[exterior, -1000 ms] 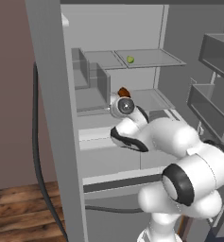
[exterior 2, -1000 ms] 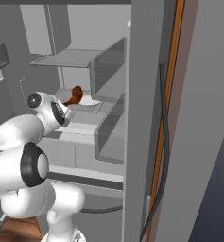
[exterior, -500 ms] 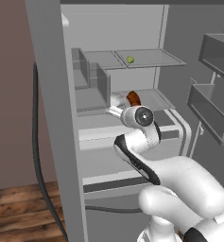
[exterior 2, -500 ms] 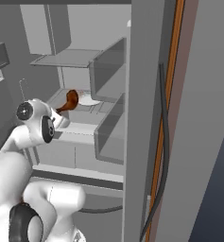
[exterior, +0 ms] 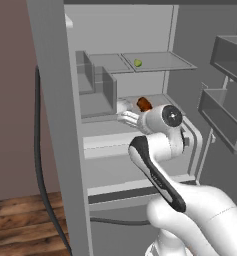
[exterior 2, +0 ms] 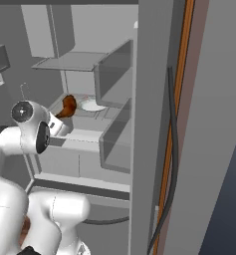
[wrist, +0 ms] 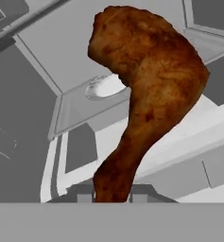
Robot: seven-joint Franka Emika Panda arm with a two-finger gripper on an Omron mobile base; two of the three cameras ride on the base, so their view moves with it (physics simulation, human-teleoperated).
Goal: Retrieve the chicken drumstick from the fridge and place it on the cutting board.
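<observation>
Drumstick: I'm seeing the chicken drumstick [wrist: 146,90] pinched by its narrow end between my jaws, plump end sticking out ahead, hanging clear above the middle shelf of the fridge [exterior: 55,125].
Gripper: the gripper [wrist: 112,193] is clamping shut on the drumstick's thin end; from the base cameras the meat [exterior: 144,104] is showing just past the wrist.
Change: compared with a second ago, I'm watching the arm draw back and the drumstick [exterior 2: 67,105] move outward; the pick looks done to me, and I'm now carrying it out.
Left to do: the cutting board isn't in sight yet, so I'm judging the whole transfer is yet to come.
Around: a small yellow-green fruit [exterior: 138,63] is sitting on the upper shelf, well apart; a pale dish [wrist: 106,87] is lying on the shelf below the meat.
In the way: the door bins [exterior: 225,117] are crowding my right, and a shelf divider [exterior 2: 114,144] is standing close beside the exit path.
</observation>
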